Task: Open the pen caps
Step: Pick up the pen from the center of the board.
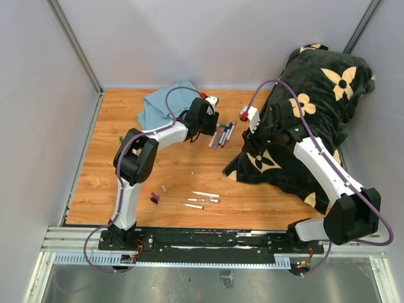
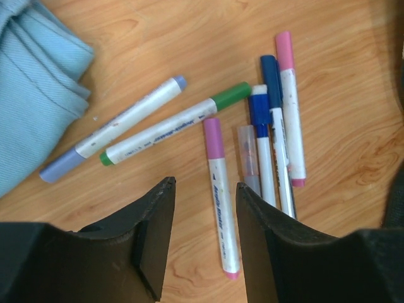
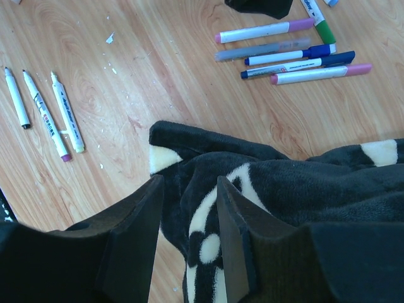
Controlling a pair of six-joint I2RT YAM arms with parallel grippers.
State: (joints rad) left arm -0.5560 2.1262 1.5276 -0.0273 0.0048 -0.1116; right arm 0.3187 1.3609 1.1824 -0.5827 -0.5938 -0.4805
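Note:
Several capped markers lie in a loose bunch on the wooden table [image 2: 158, 38]. Their pen caps show clearly in the left wrist view: a pink one [image 2: 213, 136], a green one [image 2: 231, 95], a lavender one [image 2: 178, 82] and a blue one [image 2: 259, 110]. My left gripper [image 2: 203, 184] hangs open just above the pink-capped marker, whose barrel runs between the jaws nearer the right finger, untouched. My right gripper [image 3: 189, 179] is open over the black blanket [image 3: 303, 189]. A loose purple cap [image 1: 154, 198] lies near three uncapped markers [image 1: 203, 200].
A crumpled blue cloth [image 1: 167, 104] lies at the back left, close to the marker bunch. The black flower-print blanket [image 1: 309, 120] covers the right side of the table. The uncapped markers [image 3: 44, 113] also show at the left of the right wrist view.

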